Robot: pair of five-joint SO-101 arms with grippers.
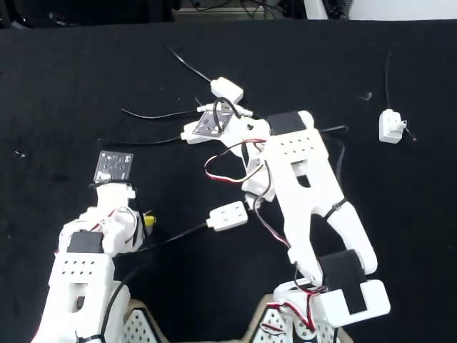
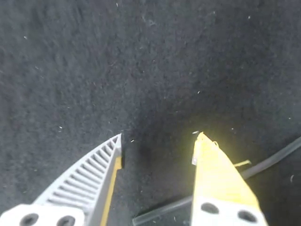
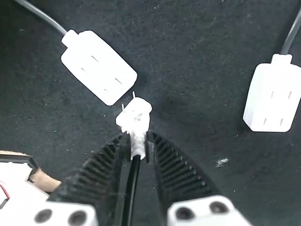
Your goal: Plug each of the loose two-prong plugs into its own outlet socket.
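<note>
Right claw (image 3: 136, 140) clamped on a white two-prong plug (image 3: 135, 117), prongs just beside the edge of an outlet socket (image 3: 99, 73), second socket (image 3: 273, 96) well apart, left claw (image 2: 160, 139) spread wide over the black table (image 2: 94, 56), thin cable (image 2: 268, 162) running beneath it.

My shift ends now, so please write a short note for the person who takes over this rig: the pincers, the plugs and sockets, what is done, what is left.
Left pincer: open, empty, over the table beside a cable.
Right pincer: shut on a plug, prongs facing a socket, not yet in.
Second socket lies apart, slots empty.
Done: plug picked up. Left: seat it, then any other loose plugs.
</note>
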